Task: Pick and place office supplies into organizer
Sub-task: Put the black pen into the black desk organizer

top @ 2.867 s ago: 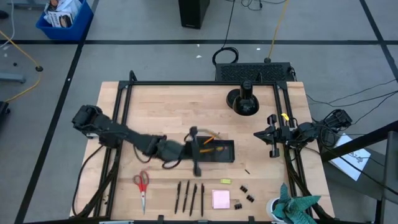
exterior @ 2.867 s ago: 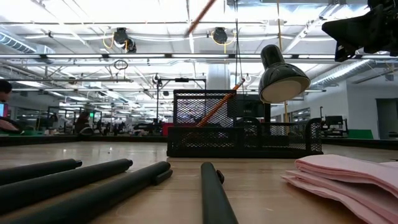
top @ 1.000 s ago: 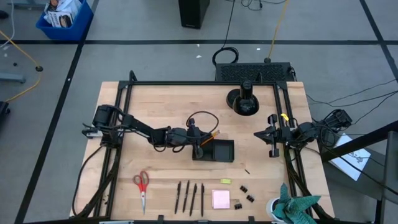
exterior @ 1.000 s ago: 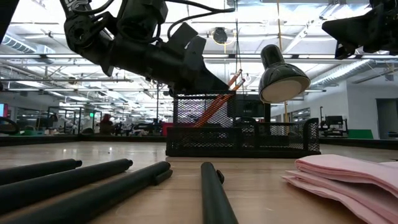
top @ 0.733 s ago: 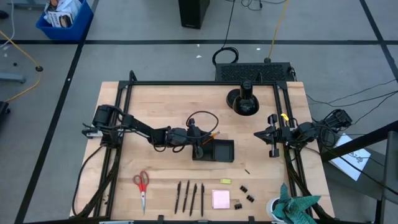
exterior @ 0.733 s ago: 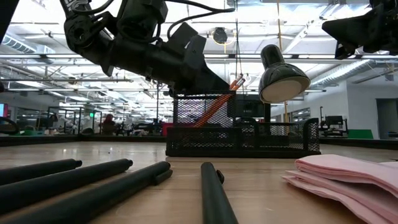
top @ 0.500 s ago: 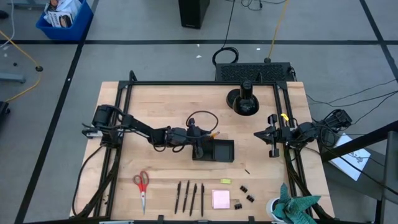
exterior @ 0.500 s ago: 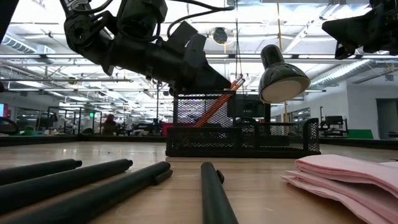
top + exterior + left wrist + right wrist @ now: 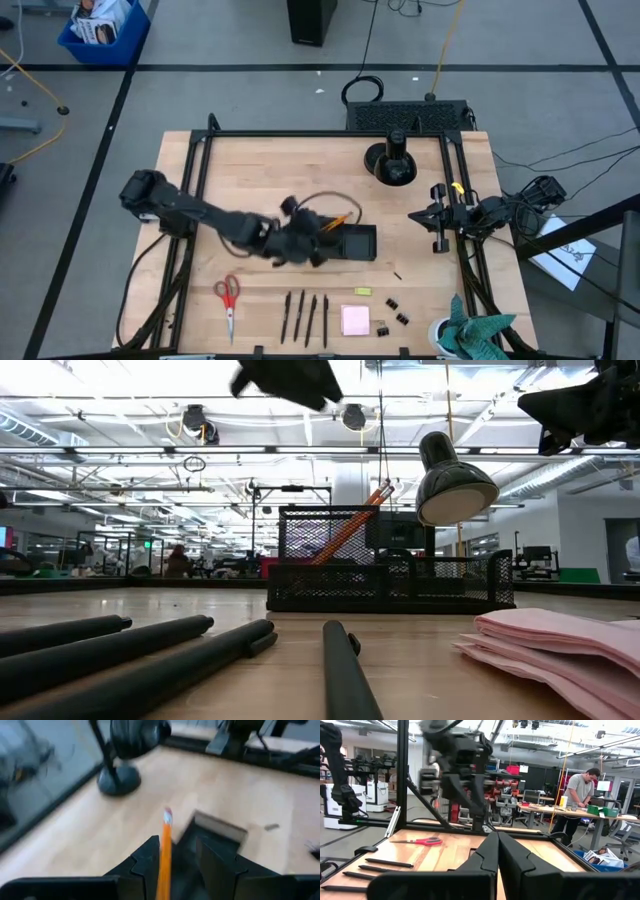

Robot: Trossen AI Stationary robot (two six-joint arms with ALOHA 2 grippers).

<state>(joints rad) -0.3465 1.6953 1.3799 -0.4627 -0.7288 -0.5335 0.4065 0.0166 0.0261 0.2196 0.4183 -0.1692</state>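
Left hand open, empty, above orange pencil

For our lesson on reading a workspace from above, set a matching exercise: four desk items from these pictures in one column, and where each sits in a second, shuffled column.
Items:
1. scissors
2. orange pencils
3. sticky-note pad
4. binder clips

Places:
A. leaning in the organizer
B. right of the pink pad, at the front edge
C. front left of the table, left of the pens
D. front edge, between pens and clips

Pairs: 1-C, 2-A, 3-D, 4-B
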